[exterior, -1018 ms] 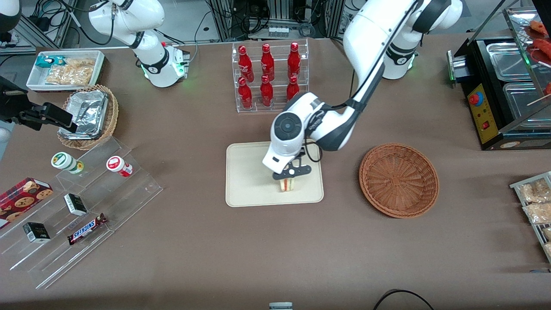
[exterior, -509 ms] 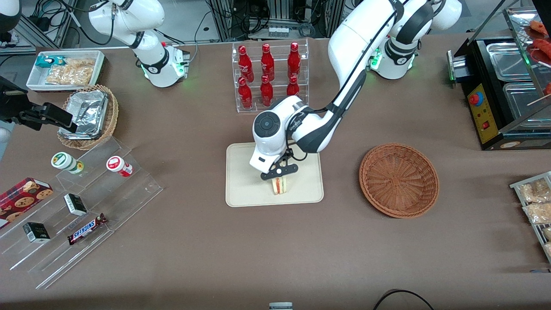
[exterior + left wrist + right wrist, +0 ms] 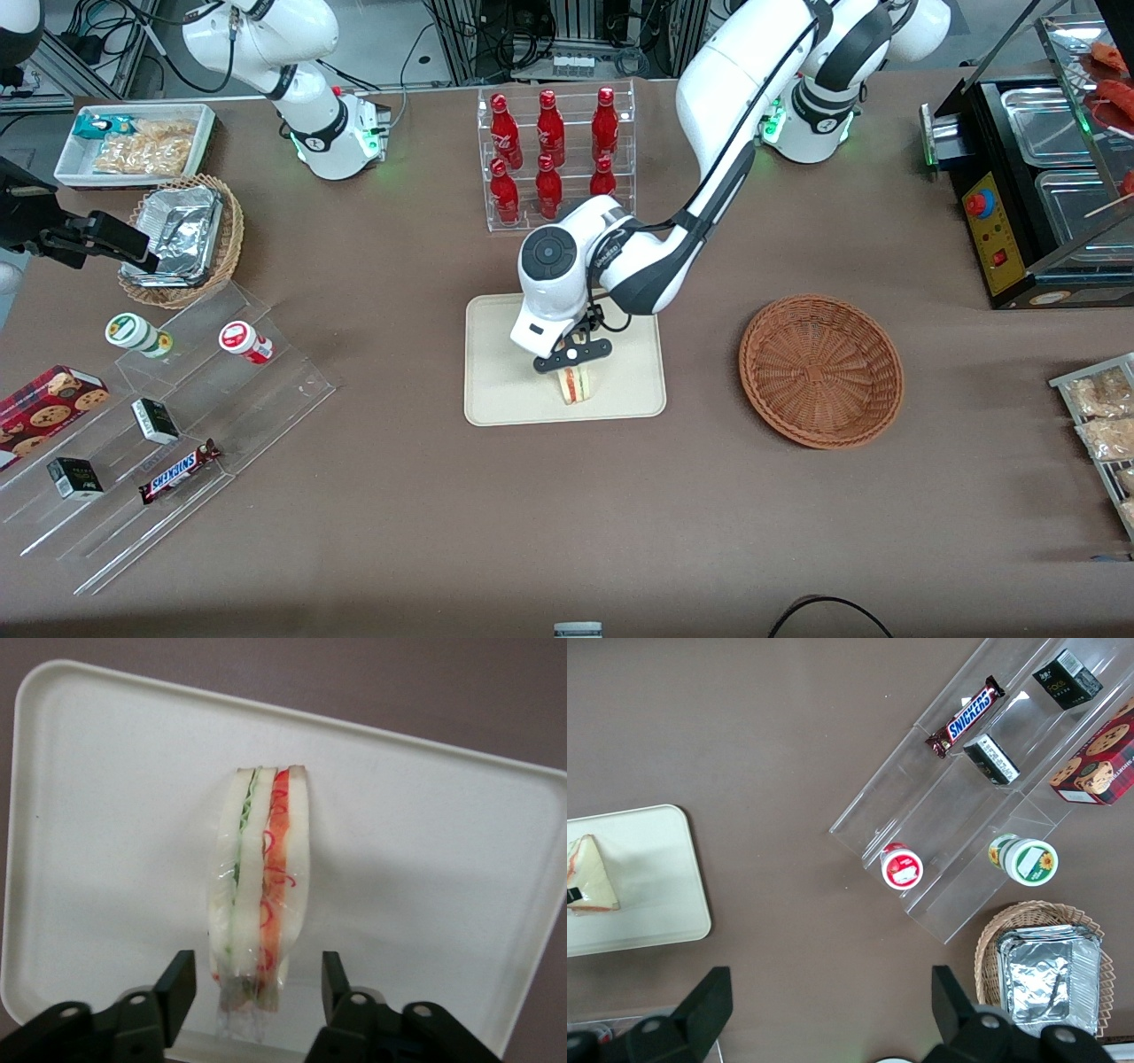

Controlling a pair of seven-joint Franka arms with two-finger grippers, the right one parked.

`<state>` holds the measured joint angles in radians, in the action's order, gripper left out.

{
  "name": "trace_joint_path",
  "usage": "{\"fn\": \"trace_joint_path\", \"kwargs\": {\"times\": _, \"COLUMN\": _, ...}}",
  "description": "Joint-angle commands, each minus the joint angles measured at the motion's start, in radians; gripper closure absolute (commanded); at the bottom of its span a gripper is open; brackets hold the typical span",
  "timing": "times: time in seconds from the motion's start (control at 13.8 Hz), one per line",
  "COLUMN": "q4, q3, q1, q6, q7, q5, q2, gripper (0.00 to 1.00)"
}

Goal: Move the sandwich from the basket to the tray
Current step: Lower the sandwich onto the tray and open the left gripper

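From the front, your gripper (image 3: 572, 355) sits low over the tray (image 3: 500, 390), the sandwich (image 3: 576, 385) just under it and the basket (image 3: 821, 369) well apart. At the wrist, your fingers (image 3: 181, 979) stand apart, clear of the sandwich (image 3: 260, 904) on either side.

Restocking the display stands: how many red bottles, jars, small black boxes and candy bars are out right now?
Red bottles: 6
Jars: 2
Small black boxes: 2
Candy bars: 1
Total: 11
The end effector hangs open over the sandwich on the tray, not touching the stock.
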<state>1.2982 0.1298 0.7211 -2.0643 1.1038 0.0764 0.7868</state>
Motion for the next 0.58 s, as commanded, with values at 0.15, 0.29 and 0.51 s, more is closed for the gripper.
{"fn": "trace_joint_path", "kwargs": {"times": 0.15, "q4": 0.015, "q3": -0.013, "q1": -0.006, "q6": 0.145, "q7": -0.057, "q5": 0.007, "q2": -0.11, "gripper": 0.0}}
{"fn": "trace_joint_path", "kwargs": {"times": 0.29, "q4": 0.015, "q3": -0.013, "q1": -0.055, "q6": 0.225, "q7": -0.059, "q5": -0.001, "q2": -0.15, "gripper": 0.0}}
{"fn": "trace_joint_path", "kwargs": {"times": 0.51, "q4": 0.038, "q3": -0.01, "q1": -0.158, "q6": 0.337, "q7": -0.106, "q5": -0.001, "q2": -0.205, "gripper": 0.0}}
